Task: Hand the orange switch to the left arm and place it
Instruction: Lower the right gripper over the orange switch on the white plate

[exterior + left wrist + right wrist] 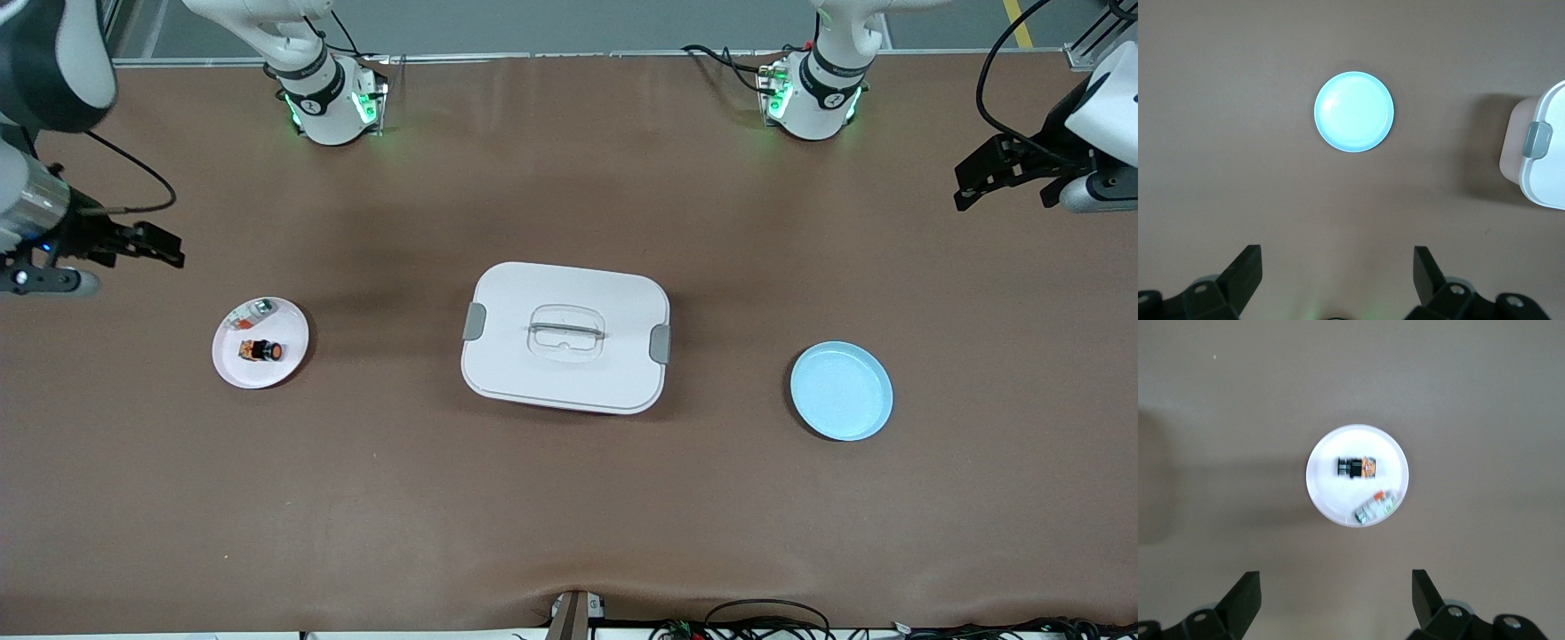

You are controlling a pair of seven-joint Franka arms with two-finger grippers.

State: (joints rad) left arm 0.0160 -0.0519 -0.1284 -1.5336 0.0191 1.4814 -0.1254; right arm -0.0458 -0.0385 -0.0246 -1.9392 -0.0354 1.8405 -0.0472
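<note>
The orange switch [260, 352] lies on its side on a pink plate [233, 366] toward the right arm's end of the table; it also shows in the right wrist view [1357, 468]. The white box [565, 337] with grey clips sits mid-table; its corner shows in the left wrist view [1540, 157]. My right gripper [160, 246] is open and empty, high over bare table beside the pink plate [1398, 463]; its open fingers frame the right wrist view [1336, 590]. My left gripper [973, 178] is open and empty, high over the table's left-arm end [1338, 267].
A small silvery-clear piece with a red bit [252, 312] lies on the same pink plate, also in the right wrist view [1375, 506]. A light blue plate [841, 391] sits empty toward the left arm's end, also in the left wrist view [1353, 111]. Cables lie along the front edge.
</note>
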